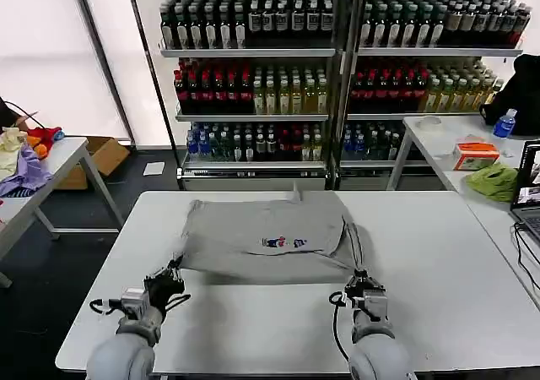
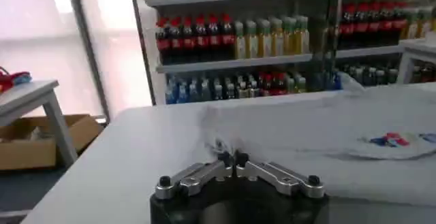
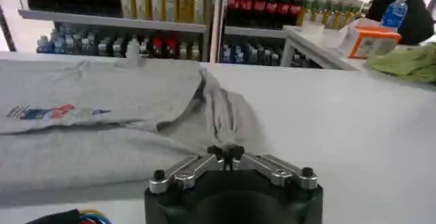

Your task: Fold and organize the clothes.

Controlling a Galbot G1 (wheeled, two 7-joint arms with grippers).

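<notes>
A light grey shirt (image 1: pixel 261 232) with a small multicoloured chest print (image 1: pixel 283 243) lies spread on the white table (image 1: pixel 439 262), partly folded with its sides turned in. My left gripper (image 1: pixel 173 272) is shut on the shirt's near left corner; its fingertips (image 2: pixel 224 157) meet with the grey cloth (image 2: pixel 306 137) pinched between them. At the near right corner my right gripper (image 1: pixel 361 279) is shut on a bunched ridge of the fabric (image 3: pixel 221 120). The print (image 3: pixel 48 112) faces up in the right wrist view.
Shelves of bottled drinks (image 1: pixel 253 76) stand behind the table. A side table on the right holds a lime-green cloth (image 1: pixel 492 180), an orange box (image 1: pixel 475 154) and a laptop (image 1: pixel 529 190). A left side table (image 1: pixel 51 173) carries a coloured fabric heap (image 1: pixel 24 156), with a cardboard box (image 1: pixel 101 156) beside it.
</notes>
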